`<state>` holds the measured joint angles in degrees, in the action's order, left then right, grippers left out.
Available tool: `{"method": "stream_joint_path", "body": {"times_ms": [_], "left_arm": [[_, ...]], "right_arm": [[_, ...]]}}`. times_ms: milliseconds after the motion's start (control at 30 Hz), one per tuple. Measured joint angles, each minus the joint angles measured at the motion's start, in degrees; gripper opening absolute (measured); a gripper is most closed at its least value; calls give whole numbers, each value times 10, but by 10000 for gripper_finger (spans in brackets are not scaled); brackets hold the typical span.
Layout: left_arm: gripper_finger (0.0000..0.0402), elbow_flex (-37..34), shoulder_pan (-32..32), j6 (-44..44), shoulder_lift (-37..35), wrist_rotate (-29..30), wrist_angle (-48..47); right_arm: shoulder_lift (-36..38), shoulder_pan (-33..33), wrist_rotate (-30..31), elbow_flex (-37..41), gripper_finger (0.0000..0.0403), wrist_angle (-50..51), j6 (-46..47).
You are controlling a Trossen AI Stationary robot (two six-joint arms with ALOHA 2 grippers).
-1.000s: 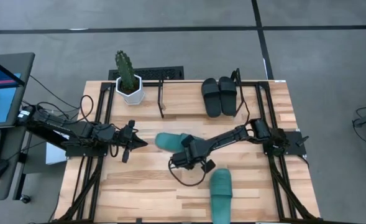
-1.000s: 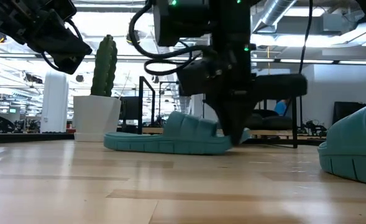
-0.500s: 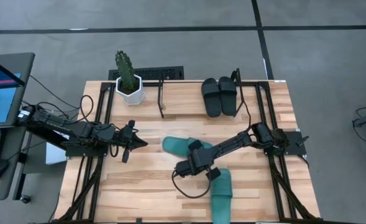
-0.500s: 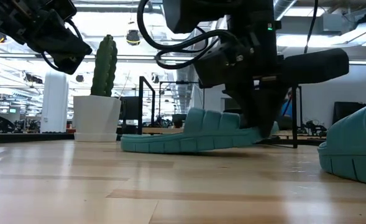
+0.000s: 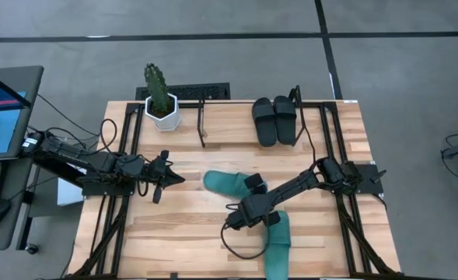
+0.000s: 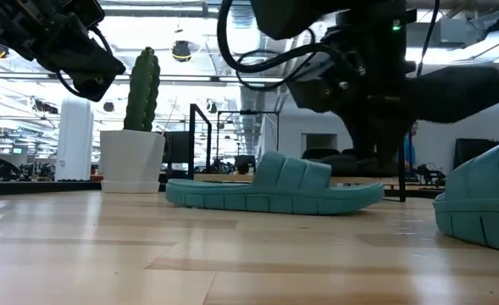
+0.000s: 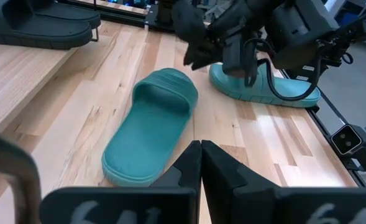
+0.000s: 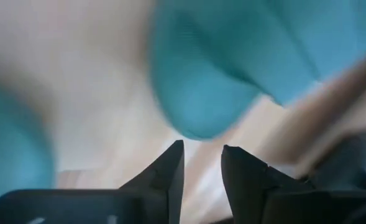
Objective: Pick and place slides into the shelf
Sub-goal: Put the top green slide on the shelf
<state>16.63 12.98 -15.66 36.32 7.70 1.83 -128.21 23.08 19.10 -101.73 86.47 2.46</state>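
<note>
Two of four already sit shelved: black foam slide sandals, side by side in the low black metal-frame shelf at 1 o'clock on the table. Leaves a teal-green foam slide flat on its sole at centre, and a second teal-green slide at 5 o'clock. Between those two, right gripper, fingers parted narrowly, holding nothing. At 9 o'clock, left gripper waiting, fingers pressed together. Probably light, soft and springy, prone to sag if pinched at one end; best taken by the wide strap or the sole edge mid-length.
</note>
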Motion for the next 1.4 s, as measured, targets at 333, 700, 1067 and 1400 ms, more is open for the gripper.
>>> {"method": "stream_joint_path", "body": {"times_ms": [333, 700, 1067, 1400], "left_arm": [[0, 0, 0, 21, 17, 41, 4], [0, -1, -2, 97, 154, 21, 153], [0, 10, -69, 124, 273, 101, 217], [0, 79, -109, 178, 387, 116, 146]], "right_arm": [[1, 31, 222, 0, 76, 36, 228], [85, 97, 376, 16, 76, 36, 538], [122, 185, 410, 25, 63, 35, 703], [122, 242, 410, 25, 43, 35, 775]]}}
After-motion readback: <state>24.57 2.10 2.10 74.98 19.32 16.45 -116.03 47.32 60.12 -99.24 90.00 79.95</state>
